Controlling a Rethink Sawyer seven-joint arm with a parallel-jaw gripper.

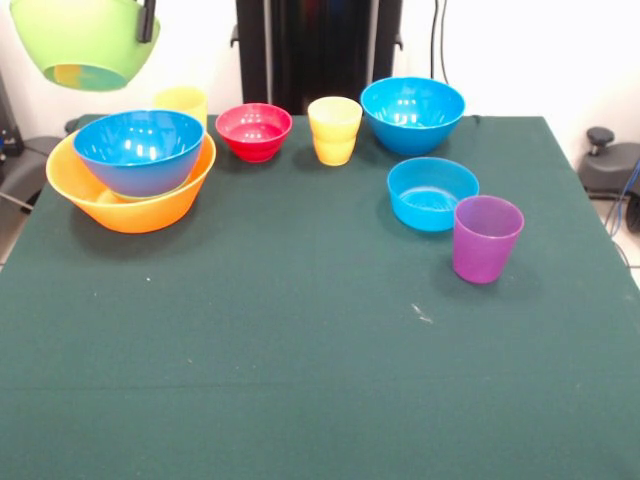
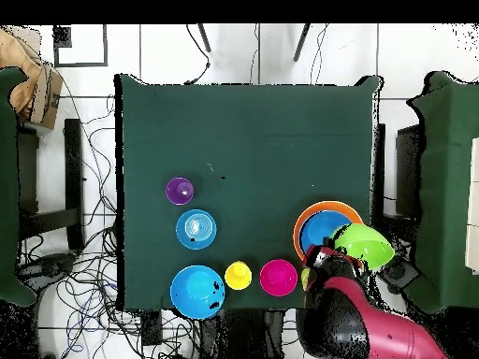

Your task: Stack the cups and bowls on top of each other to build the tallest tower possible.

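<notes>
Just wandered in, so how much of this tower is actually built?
Barely started. One large blue bowl sits nested in the orange-yellow bowl. The gripper holds the lime green bowl in the air beside that stack. Left on the table: red bowl, two more blue bowls, three cups.

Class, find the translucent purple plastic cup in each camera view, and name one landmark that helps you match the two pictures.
Front view: the translucent purple plastic cup stands right of centre, nearest the camera.
Overhead view: it stands left of centre.
Shared landmark: the shallow blue plastic bowl is its closest neighbour in both.
</notes>
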